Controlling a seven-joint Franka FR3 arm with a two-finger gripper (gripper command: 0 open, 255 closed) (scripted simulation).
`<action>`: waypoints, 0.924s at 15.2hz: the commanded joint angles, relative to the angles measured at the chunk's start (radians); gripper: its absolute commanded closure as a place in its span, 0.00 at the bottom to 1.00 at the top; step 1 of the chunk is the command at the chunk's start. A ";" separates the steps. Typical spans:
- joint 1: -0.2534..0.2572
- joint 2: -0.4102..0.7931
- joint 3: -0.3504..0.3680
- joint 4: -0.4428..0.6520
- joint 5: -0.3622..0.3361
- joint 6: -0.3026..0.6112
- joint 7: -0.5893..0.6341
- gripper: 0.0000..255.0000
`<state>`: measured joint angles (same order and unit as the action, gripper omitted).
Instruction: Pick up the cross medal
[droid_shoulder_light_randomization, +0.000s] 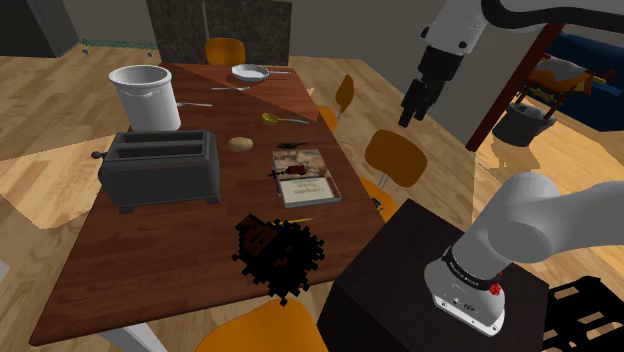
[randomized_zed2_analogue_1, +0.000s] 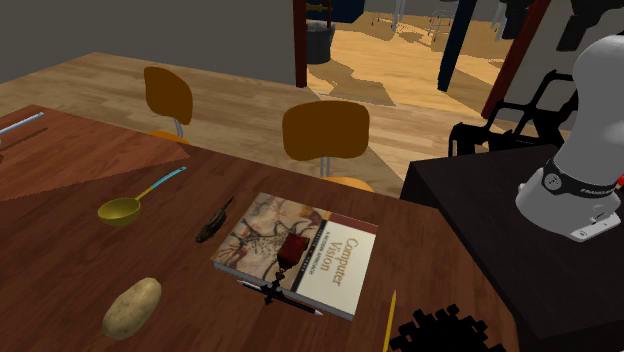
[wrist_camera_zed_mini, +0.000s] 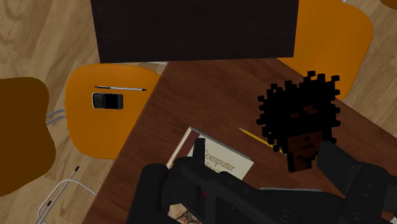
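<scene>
nearest in the shoulder view is the dark stand (droid_shoulder_light_randomization: 400, 280) that carries the white arm's base, set against the near corner of the brown wooden worktop (droid_shoulder_light_randomization: 150, 260). just beside the stand on the worktop lies a black, blocky-edged thing (droid_shoulder_light_randomization: 282, 252), and a yellow pencil (droid_shoulder_light_randomization: 300, 221) lies between it and a book (randomized_zed2_analogue_1: 335, 262) whose cover reads "computer vision". the cross medal (randomized_zed2_analogue_1: 292, 248) lies on that book: its red ribbon rests on the cover, while the dark cross reaches over the book's edge onto a thin pen (randomized_zed2_analogue_1: 300, 303) lying along that edge on the worktop. in the shoulder view that edge is the one facing a dark grey toaster (droid_shoulder_light_randomization: 160, 168), which stands well apart from the book. the black gripper (droid_shoulder_light_randomization: 408, 115) hangs in the air above the orange chairs (droid_shoulder_light_randomization: 395, 155) on the shoulder view's right of the worktop, well above the medal and apart from it; i cannot tell whether it is open or shut. the wrist view looks down on the book's corner, the stand and an orange chair seat where a dark phone (wrist_camera_zed_mini: 107, 100) lies. beyond the book a potato (droid_shoulder_light_randomization: 240, 144) and a yellow ladle (droid_shoulder_light_randomization: 272, 119) lie on the worktop, then a white pot (droid_shoulder_light_randomization: 150, 95) stands past the toaster, and a pale pan (droid_shoulder_light_randomization: 250, 72) sits at the far end.
</scene>
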<state>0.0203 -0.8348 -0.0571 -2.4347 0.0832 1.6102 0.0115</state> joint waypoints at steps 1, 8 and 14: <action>0.000 0.000 0.000 0.000 0.000 0.000 0.000 0.00; 0.026 0.220 -0.011 -0.019 -0.031 0.231 -0.092 0.00; 0.046 0.441 -0.018 0.021 -0.050 0.409 -0.163 0.00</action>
<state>0.0624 -0.4330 -0.0755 -2.4253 0.0352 1.9895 -0.1407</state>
